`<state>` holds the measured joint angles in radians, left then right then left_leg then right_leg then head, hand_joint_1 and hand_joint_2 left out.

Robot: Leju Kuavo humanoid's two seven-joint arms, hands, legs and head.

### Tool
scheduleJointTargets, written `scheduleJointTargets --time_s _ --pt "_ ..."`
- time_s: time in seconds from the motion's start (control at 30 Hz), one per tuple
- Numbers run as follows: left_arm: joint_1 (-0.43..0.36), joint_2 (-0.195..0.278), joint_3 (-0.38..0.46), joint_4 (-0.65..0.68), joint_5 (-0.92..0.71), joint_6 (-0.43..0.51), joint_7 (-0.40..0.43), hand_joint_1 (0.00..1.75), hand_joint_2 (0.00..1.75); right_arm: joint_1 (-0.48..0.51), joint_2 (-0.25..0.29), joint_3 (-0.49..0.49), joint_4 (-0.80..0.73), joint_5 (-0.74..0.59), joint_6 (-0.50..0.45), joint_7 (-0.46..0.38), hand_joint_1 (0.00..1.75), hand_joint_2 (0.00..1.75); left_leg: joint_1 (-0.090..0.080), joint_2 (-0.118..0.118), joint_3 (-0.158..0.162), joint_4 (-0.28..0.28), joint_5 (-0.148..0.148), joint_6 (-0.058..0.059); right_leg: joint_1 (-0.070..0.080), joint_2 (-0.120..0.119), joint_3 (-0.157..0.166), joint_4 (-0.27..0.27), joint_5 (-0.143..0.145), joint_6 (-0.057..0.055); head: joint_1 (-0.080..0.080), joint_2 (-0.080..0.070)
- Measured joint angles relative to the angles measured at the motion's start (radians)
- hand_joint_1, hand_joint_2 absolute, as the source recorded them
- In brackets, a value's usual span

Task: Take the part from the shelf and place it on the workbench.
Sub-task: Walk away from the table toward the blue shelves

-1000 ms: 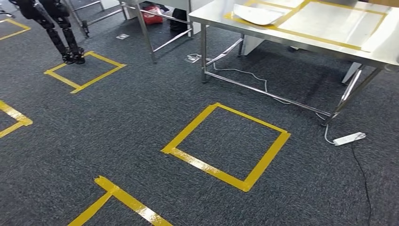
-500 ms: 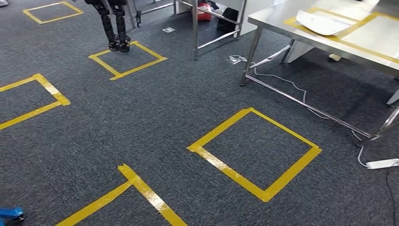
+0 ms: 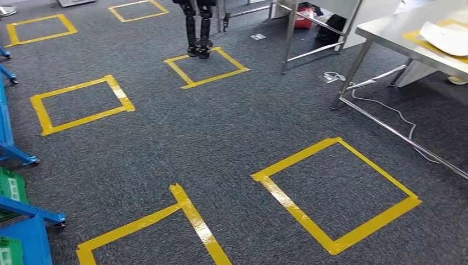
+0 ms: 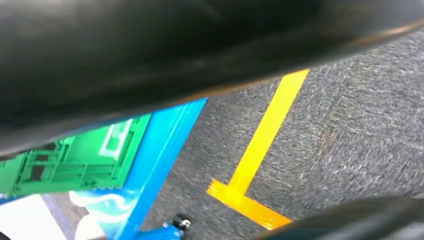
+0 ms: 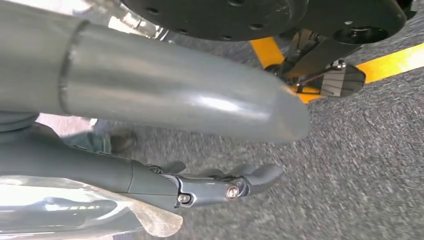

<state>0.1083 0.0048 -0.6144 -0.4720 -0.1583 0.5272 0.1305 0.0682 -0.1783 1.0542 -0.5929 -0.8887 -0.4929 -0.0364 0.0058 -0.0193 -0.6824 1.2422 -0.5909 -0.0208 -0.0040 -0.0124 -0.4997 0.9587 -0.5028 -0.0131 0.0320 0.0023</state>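
Grey carpet marked with yellow tape squares [image 3: 334,194] has slid rightward across the head view, so the robot is turning left. Blue shelf frames [image 3: 22,210] with green parts [image 3: 11,185] now edge in at near left; the workbench [image 3: 397,34] has retreated to far right. Its right hand [image 5: 220,186] hangs with fingers apart, holding nothing. I cannot tell about the left. Fetching comes next, I judge.

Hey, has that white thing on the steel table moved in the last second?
No. The white thing still overlaps the same yellow tape line near the workbench corner; the whole view shifted because the camera turned.
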Motion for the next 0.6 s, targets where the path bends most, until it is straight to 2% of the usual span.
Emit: scheduleJointTargets --time_s 0.03,0.07,0.17,0.2,0.23,0.27,0.33,0.4,0.43,0.47,0.53,0.57,0.6 --pt "0.001 0.003 -0.004 -0.006 -0.001 -0.003 0.001 0.0 0.0 0.005 -0.001 0.0 -0.009 0.0 -0.012 0.002 0.0 0.0 0.005 0.006 -0.015 0.035 -0.008 -0.006 0.0 -0.018 0.0 0.0 -0.003 0.001 0.0 0.0" --pt "0.004 0.005 -0.009 -0.011 -0.002 -0.005 0.002 0.0 0.0 0.009 -0.002 0.0 -0.02 0.001 -0.021 0.004 0.0 0.0 0.01 0.01 -0.012 0.034 0.003 -0.011 -0.001 -0.035 0.0 0.001 -0.007 0.004 0.0 0.0" --pt "0.012 0.011 -0.016 -0.022 -0.002 -0.006 0.005 0.0 0.0 0.016 -0.005 -0.001 -0.046 0.001 -0.036 0.01 0.0 0.0 0.021 0.032 0.077 -0.119 0.085 -0.023 -0.006 -0.068 0.009 0.004 -0.019 0.015 0.0 0.0" --pt "0.012 0.012 -0.017 -0.023 -0.002 -0.006 0.006 0.0 0.0 0.016 -0.005 -0.001 -0.05 0.001 -0.037 0.01 0.0 0.0 0.023 0.038 0.097 -0.154 0.099 -0.024 -0.007 -0.073 0.011 0.005 -0.021 0.017 0.0 0.0" --pt "0.012 0.012 -0.017 -0.023 -0.002 -0.006 0.006 0.0 0.0 0.016 -0.006 -0.001 -0.051 0.001 -0.037 0.01 0.0 0.0 0.023 0.041 0.104 -0.166 0.103 -0.025 -0.008 -0.074 0.012 0.005 -0.022 0.018 0.0 0.0" --pt "0.012 0.012 -0.018 -0.024 -0.002 -0.006 0.006 0.0 0.0 0.016 -0.006 -0.001 -0.051 0.001 -0.037 0.01 0.0 0.0 0.023 0.043 0.106 -0.17 0.105 -0.025 -0.008 -0.074 0.012 0.005 -0.022 0.018 0.0 0.0" --pt "0.012 0.012 -0.019 -0.027 -0.003 -0.006 0.006 0.0 0.0 0.017 -0.007 -0.001 -0.055 0.002 -0.038 0.01 0.0 0.0 0.021 0.063 0.124 -0.2 0.108 -0.025 -0.006 -0.08 0.014 0.008 -0.026 0.023 0.0 0.0" --pt "0.011 0.013 -0.023 -0.034 -0.003 -0.006 0.008 0.0 0.0 0.018 -0.011 -0.002 -0.07 0.003 -0.04 0.011 0.0 0.0 0.015 0.067 0.136 -0.228 0.109 -0.006 -0.006 -0.097 0.024 0.011 -0.033 0.04 0.003 0.0" --pt "0.011 0.014 -0.027 -0.037 -0.003 -0.007 0.009 0.0 0.0 0.02 -0.017 -0.002 -0.081 0.003 -0.037 0.009 0.0 0.0 0.012 0.055 0.134 -0.233 0.109 0.011 -0.009 -0.078 0.015 0.041 -0.056 0.05 0.008 0.0" --pt "0.011 0.015 -0.032 -0.04 -0.003 -0.009 0.01 0.0 0.0 0.022 -0.023 -0.003 -0.092 0.002 -0.028 0.006 0.0 0.0 0.01 0.035 0.131 -0.237 0.113 0.026 -0.012 -0.055 -0.007 0.094 -0.087 0.058 0.013 0.0" --pt "0.003 0.015 -0.04 -0.041 0.0 -0.019 0.007 0.0 0.0 0.029 -0.039 -0.003 -0.098 -0.003 0.004 -0.004 0.0 0.0 0.007 0.002 0.13 -0.241 0.117 0.041 -0.016 0.005 -0.087 0.251 -0.158 0.063 0.019 0.0" --pt "-0.003 0.012 -0.042 -0.04 0.003 -0.024 0.004 0.0 0.0 0.031 -0.045 -0.003 -0.095 -0.007 0.02 -0.01 0.0 0.0 0.005 -0.012 0.13 -0.241 0.116 0.042 -0.015 0.009 -0.119 0.302 -0.166 0.062 0.019 0.0" --pt "-0.01 0.009 -0.044 -0.039 0.006 -0.029 0.0 0.0 0.0 0.032 -0.05 -0.003 -0.09 -0.011 0.034 -0.015 0.0 0.0 0.003 -0.027 0.131 -0.24 0.116 0.043 -0.015 0.012 -0.134 0.316 -0.153 0.059 0.02 0.0"
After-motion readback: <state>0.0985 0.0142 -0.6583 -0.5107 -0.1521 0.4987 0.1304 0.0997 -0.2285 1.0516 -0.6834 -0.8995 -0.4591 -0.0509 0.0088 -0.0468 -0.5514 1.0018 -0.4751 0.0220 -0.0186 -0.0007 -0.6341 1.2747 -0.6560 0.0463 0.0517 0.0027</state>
